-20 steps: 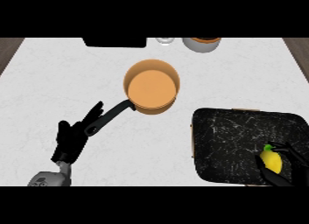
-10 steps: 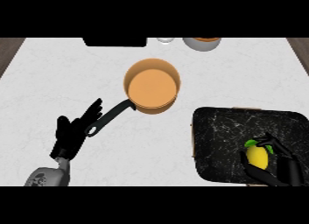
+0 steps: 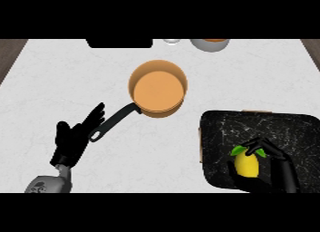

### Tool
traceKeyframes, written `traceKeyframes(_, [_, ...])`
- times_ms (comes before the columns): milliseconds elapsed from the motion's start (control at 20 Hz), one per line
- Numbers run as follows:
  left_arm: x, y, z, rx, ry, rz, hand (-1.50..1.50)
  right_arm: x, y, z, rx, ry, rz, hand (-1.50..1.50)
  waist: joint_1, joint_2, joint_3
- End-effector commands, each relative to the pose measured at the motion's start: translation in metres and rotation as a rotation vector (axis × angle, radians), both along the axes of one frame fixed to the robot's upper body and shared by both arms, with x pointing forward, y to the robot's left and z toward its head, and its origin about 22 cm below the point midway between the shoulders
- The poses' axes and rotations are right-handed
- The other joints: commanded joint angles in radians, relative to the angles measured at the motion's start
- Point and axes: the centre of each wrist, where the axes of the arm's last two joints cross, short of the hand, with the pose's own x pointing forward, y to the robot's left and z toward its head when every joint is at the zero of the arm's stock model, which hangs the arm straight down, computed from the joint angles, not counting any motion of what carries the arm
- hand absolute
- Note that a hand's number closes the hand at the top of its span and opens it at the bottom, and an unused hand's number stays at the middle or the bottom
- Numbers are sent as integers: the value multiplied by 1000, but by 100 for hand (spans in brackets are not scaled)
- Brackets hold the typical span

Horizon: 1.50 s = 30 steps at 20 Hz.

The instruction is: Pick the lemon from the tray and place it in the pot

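Note:
A yellow lemon [image 3: 246,165] with green leaves hangs over the black marbled tray [image 3: 283,124] at the lower right. My right hand [image 3: 277,172] is shut on the lemon, fingers curled over its top and thumb beneath. The orange pot [image 3: 158,88] with a black handle [image 3: 112,122] stands in the middle of the counter, up and left of the tray. My left hand [image 3: 74,140] rests open at the lower left, fingers up, just beside the end of the pot's handle.
A black object [image 3: 119,43], a small glass [image 3: 172,41] and a light bowl [image 3: 210,44] line the counter's far edge. The white counter [image 3: 62,77] has dark wooden edges at both sides.
My right hand has carried the lemon leftward across the tray and slightly upward. The left hand and the pot have stayed in place.

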Motion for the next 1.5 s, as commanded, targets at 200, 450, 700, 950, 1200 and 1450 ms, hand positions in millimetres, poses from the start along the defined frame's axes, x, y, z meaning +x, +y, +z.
traceKeyframes(200, [-6,3,-2,2,-9,10,0,-12,17,60,-201,-60,-27,150,1,0,2])
traceKeyframes(450, [2,-8,-3,9,-7,-18,0,-4,50,107,-321,-107,-72,150,0,1,1])
traceKeyframes(700, [2,22,0,5,1,-10,0,19,77,160,-390,-45,-63,150,6,1,1])
traceKeyframes(950, [8,11,-2,-2,-5,-4,0,72,116,206,-467,-34,-68,150,14,3,1])
traceKeyframes(1200, [-3,-2,1,9,-13,-32,0,113,164,232,-571,40,-32,150,36,5,1])
traceKeyframes(1450, [-7,3,-10,3,-1,-25,0,154,174,235,-666,141,6,150,23,5,1])
